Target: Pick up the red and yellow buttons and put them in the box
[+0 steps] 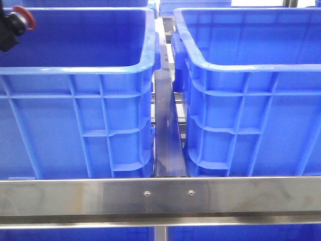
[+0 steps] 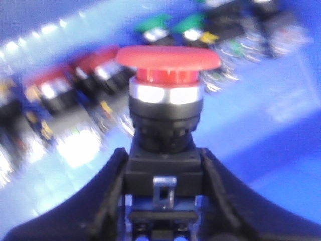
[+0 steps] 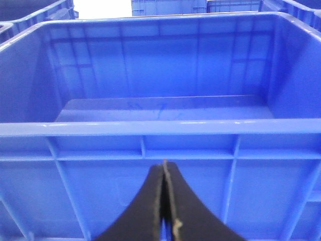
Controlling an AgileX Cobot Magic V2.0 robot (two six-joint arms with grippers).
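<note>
Two blue crates face you in the front view, the left crate and the right crate, standing side by side with a narrow gap between them and a brushed steel rail crossing in front. Both are ribbed moulded plastic with rounded rims. Your left claw shows at the upper left edge of that view, over the left crate, carrying the red button.

The left wrist view gives you what the front view cannot: the red button is a mushroom-headed push switch, smooth red cap over a silver collar and a black ribbed body, its square black base pinched between the two dark fingers of the left claw. Behind it, blurred on the blue crate floor, lie more switches, some red-capped, some green; you cannot pick out a yellow one with certainty.

Your right wrist view shows the right claw pressed together with nothing between its tips, held just outside the near wall of a blue crate whose visible floor is bare.
</note>
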